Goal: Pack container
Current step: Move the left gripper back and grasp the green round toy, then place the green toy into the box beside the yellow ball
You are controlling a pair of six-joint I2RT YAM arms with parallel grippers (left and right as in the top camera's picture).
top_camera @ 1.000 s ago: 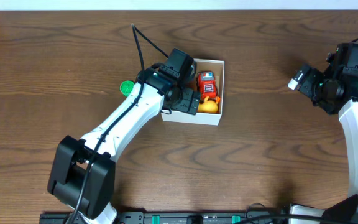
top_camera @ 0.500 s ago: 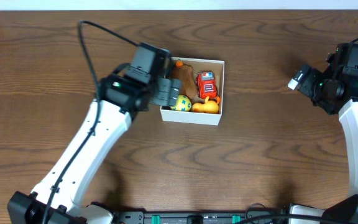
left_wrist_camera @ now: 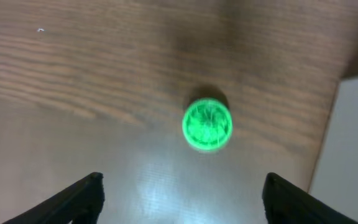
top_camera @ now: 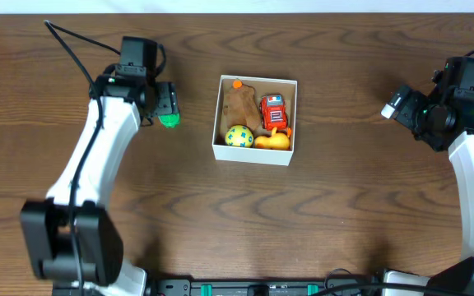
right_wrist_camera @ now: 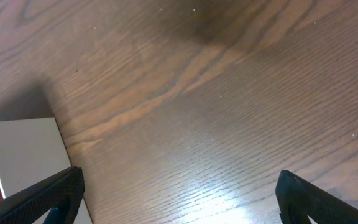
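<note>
Left gripper: jaws spread wide, holding nothing. Green disc lies on the table just ahead of the fingertips, untouched. Right gripper: wide open, empty, well right of the white box. The box sits mid-table with toys inside.

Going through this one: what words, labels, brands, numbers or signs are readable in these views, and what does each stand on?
No text can be read in any view.
Red toy inside the container: pale marks on its top, too small to read.
Green disc: faint raised pattern on its face, too blurred to tell whether it is lettering.
Container walls: plain white where they show, no print.
</note>
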